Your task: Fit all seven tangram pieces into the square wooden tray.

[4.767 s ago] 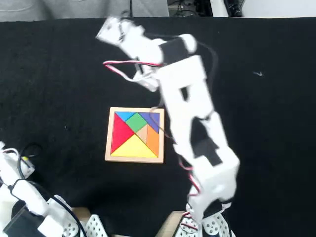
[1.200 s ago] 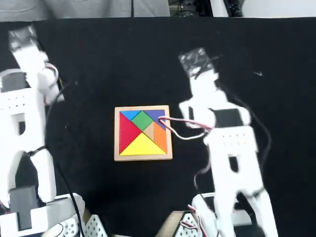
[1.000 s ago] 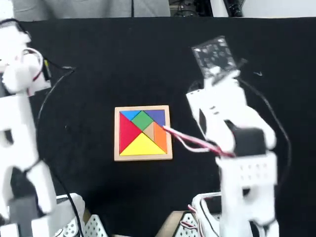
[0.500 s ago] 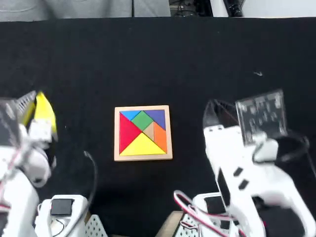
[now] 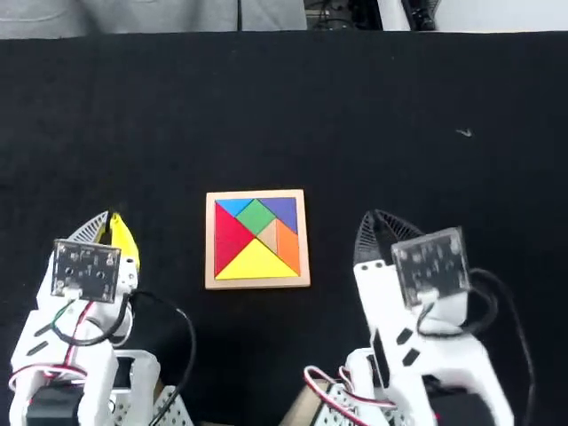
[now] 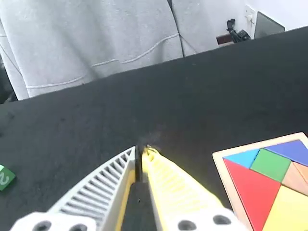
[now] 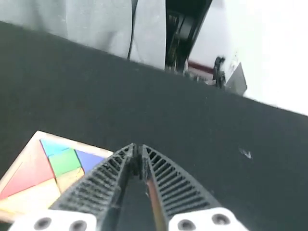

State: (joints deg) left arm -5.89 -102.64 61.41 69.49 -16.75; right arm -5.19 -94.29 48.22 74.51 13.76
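Note:
The square wooden tray (image 5: pixel 210 266) lies mid-table with all its coloured tangram pieces (image 5: pixel 256 238) fitted flat inside: red, yellow, orange, tan, green, light blue and purple. The tray (image 6: pixel 219 165) sits off to one side of my left gripper (image 6: pixel 143 150), whose grey and yellow fingers are shut on nothing. In the high view that left gripper (image 5: pixel 108 218) stands left of the tray. My right gripper (image 7: pixel 137 147) has black fingers, shut and holding nothing, with the tray (image 7: pixel 28 141) beside it. The right gripper (image 5: pixel 376 216) stands right of the tray in the high view.
Black cloth covers the table (image 5: pixel 399 106). Grey fabric (image 6: pixel 91 38) hangs behind the far edge, with dark equipment (image 7: pixel 185 29) beyond it. A small green object (image 6: pixel 5 177) lies on the cloth at the left wrist view's edge. Both arm bases (image 5: pixel 373 390) crowd the near edge.
Both arms have risen higher above the table. The tray and its pieces have stayed put since about a second ago.

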